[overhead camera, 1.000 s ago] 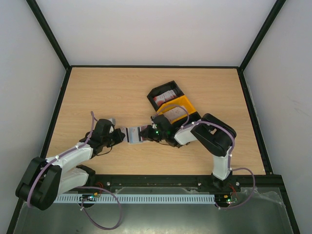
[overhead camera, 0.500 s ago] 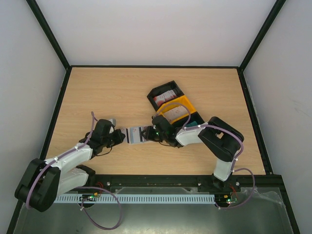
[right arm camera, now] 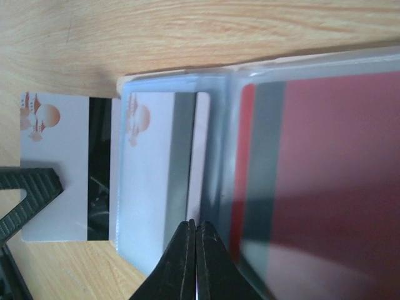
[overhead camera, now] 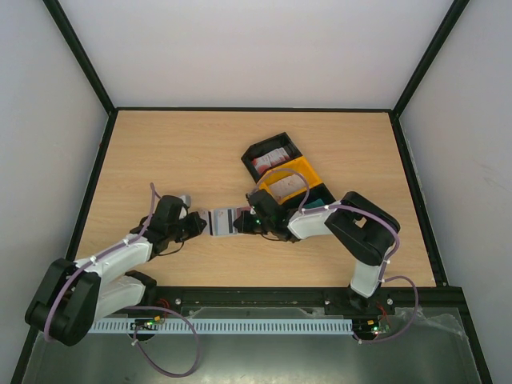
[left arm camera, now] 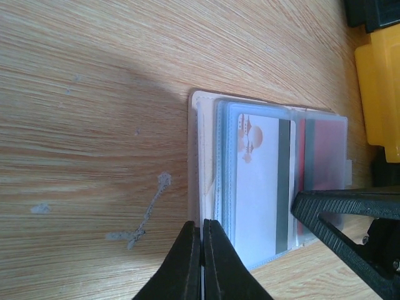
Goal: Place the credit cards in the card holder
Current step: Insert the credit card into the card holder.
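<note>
The card holder [overhead camera: 222,222] is laid open on the tabletop [overhead camera: 184,152]. The left tool [left arm camera: 201,247] is closed at its edge, the right tool [right arm camera: 192,250] closed over a sleeve. The whitish card [right arm camera: 56,175] seems still outside the holder, so a sleeve must be opened for it.

A light brown wooden table top [overhead camera: 200,144] fills the middle. Plain white walls [overhead camera: 256,48] stand behind it and on both sides. Thin black bars [overhead camera: 80,56] run along the table's edges and up the corners. A shiny grey strip [overhead camera: 264,360] lies in front.
</note>
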Available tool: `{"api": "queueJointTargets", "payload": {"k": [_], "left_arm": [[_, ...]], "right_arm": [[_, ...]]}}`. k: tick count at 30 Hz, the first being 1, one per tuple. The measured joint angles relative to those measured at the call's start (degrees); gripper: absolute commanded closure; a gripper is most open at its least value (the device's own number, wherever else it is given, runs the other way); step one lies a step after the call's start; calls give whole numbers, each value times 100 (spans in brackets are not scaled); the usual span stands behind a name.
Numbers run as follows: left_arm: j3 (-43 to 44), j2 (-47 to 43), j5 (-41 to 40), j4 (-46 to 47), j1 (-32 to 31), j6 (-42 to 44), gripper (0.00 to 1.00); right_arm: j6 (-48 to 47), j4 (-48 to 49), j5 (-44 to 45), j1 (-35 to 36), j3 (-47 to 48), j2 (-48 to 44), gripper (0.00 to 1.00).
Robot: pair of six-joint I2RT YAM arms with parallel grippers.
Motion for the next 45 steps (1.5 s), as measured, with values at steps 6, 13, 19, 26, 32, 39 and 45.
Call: {"api": "queueJointTargets", "payload": {"k": [6, 13, 19, 26, 32, 39, 45], "left_arm": [[2, 17, 50, 11, 0, 13, 97], [9, -332, -79, -240, 0, 13, 97], [98, -586, -7, -310, 0, 13, 97], [118, -704, 273, -87, 0, -103, 97], [96, -658, 463, 337, -2, -354, 97], [-238, -531, 474, 1102, -20, -800, 97], [-466, -579, -9, 1495, -339, -1150, 97]], "right_arm": [[-271, -282, 98, 17, 136, -63, 94], [-647, -1408, 1325, 15, 354, -1023, 75], [-1016, -1980, 1904, 15, 629, -1128, 66], [-1436, -2511, 1917, 17, 643, -730, 62], [-1727, -2734, 1674, 15, 765, -378, 64], [-1825, -2754, 1613, 15, 894, -256, 69], [-1703, -2715, 1585, 15, 879, -267, 60]]}}
